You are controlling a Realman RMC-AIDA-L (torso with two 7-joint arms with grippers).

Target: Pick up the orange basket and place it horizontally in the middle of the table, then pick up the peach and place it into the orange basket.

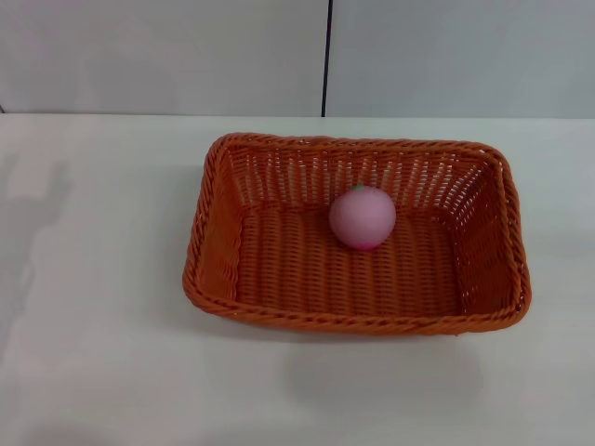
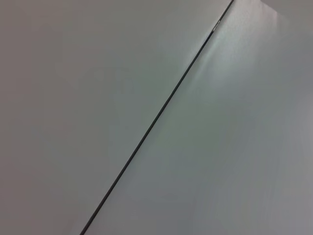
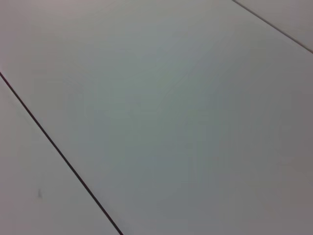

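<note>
You see the peach [image 1: 362,216] lying inside the orange basket [image 1: 279,269], long axis sideways on the table [image 1: 93,279]; no gripper shows, so its state is unknown.

Nothing readable showed up anywhere, honestly: no text, labels, brands or numbers on the orange basket [image 1: 279,279], the peach [image 1: 362,216], the tabletop [image 1: 93,325] or the plain wall panels [image 2: 98,98].
</note>
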